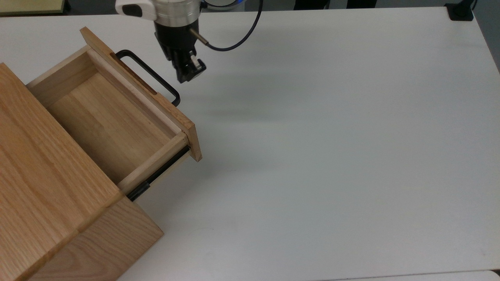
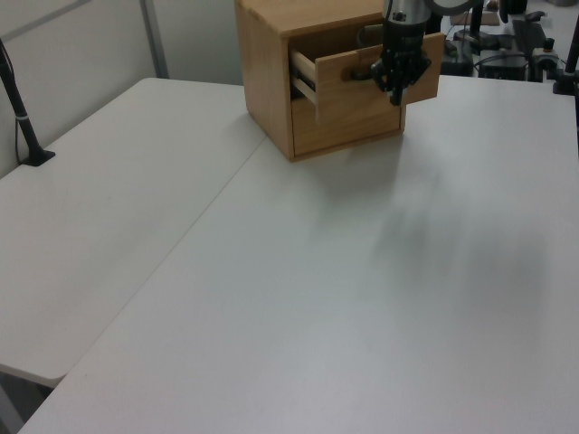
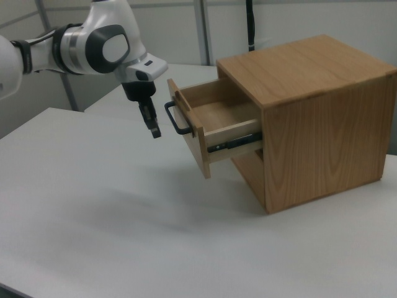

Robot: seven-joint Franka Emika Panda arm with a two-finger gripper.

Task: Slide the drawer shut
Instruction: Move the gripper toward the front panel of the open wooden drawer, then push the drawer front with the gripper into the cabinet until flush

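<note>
Tool (image 1: 186, 75) — near handle (image 1: 150, 76), apart | drawer (image 1: 117, 113) — pulled out

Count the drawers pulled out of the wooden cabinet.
1. The drawer stands open from the upper part of the cabinet, handle toward the gripper. Below it the cabinet front shows a flat panel; whether that is another shut drawer cannot be told.

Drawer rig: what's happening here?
A Franka arm's end effector hangs in front of the drawer, just off its black handle and touching nothing. The drawer is pulled well out of the wooden cabinet and looks empty. The closing push has not yet begun.
</note>
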